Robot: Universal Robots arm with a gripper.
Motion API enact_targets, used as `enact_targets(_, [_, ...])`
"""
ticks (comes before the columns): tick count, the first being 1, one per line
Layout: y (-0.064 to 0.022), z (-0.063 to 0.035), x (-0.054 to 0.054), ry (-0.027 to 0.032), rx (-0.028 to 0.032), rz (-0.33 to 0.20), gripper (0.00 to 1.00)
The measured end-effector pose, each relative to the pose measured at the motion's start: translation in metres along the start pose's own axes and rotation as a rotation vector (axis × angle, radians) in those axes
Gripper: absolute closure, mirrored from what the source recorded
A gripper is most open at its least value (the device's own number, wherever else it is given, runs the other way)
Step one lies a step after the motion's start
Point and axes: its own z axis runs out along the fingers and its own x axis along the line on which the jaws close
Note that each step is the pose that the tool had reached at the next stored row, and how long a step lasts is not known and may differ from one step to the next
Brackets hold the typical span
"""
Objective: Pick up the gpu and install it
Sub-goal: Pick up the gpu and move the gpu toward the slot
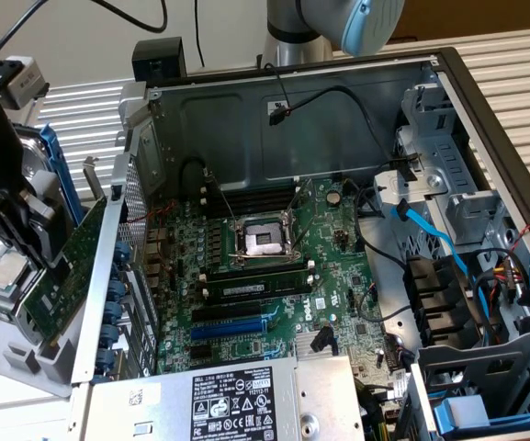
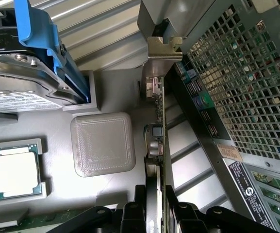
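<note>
Read "DELL" in white print on the large green motherboard, near its edge toward the silver power-supply box; found that box's black rectangular label too fine to read.

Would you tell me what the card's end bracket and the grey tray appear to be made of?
The bracket on the card looks like bare sheet metal: silvery, dull, thin folded tab. The grey tray looks like matte plastic, possibly printed, judging by fine concentric ridges on its raised square pad.

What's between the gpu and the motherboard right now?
The case's perforated rear wall stands between them: the gpu is outside the case, the motherboard inside. The exterior view shows this.
</note>
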Motion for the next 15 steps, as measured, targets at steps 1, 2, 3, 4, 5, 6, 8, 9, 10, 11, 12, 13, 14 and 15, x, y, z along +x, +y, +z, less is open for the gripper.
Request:
enact_targets(1, [0.0,0.0,0.0,-0.0001,0.0001,0.0,0.73])
enact_targets(2, [0.0,0.0001,0.0,-0.0002,0.0002,0.0,0.73])
enact_targets(3, [0.0,0.0001,0.0,-0.0003,0.0003,0.0,0.73])
enact_targets(4, [0.0,0.0001,0.0,-0.0004,0.0005,0.0,0.73])
enact_targets(5, [0.0,0.0001,0.0,-0.0005,0.0005,0.0,0.73])
enact_targets(6, [0.0,0.0001,0.0,-0.0005,0.0007,0.0,0.73])
enact_targets(8, [0.0,0.0001,0.0,-0.0007,0.0011,0.0,0.73])
enact_targets(9, [0.0,0.0,0.0,-0.0008,0.0013,0.0,0.73])
enact_targets(10, [0.0,0.0001,0.0,-0.0008,0.0014,0.0,0.73])
enact_targets(11, [0.0,0.0,0.0,-0.0009,0.0015,0.0,0.73])
enact_targets(12, [0.0,0.0,0.0,-0.0009,0.0015,0.0,0.73])
enact_targets(13, [0.0001,-0.0002,0.0,-0.001,0.0014,0.0,0.73])
enact_targets(14, [0.0001,-0.0011,-0.0002,-0.0008,0.0017,0.0,0.73])
enact_targets(15, [0.0001,-0.0022,-0.0003,-0.0006,0.0011,0.0,0.73])
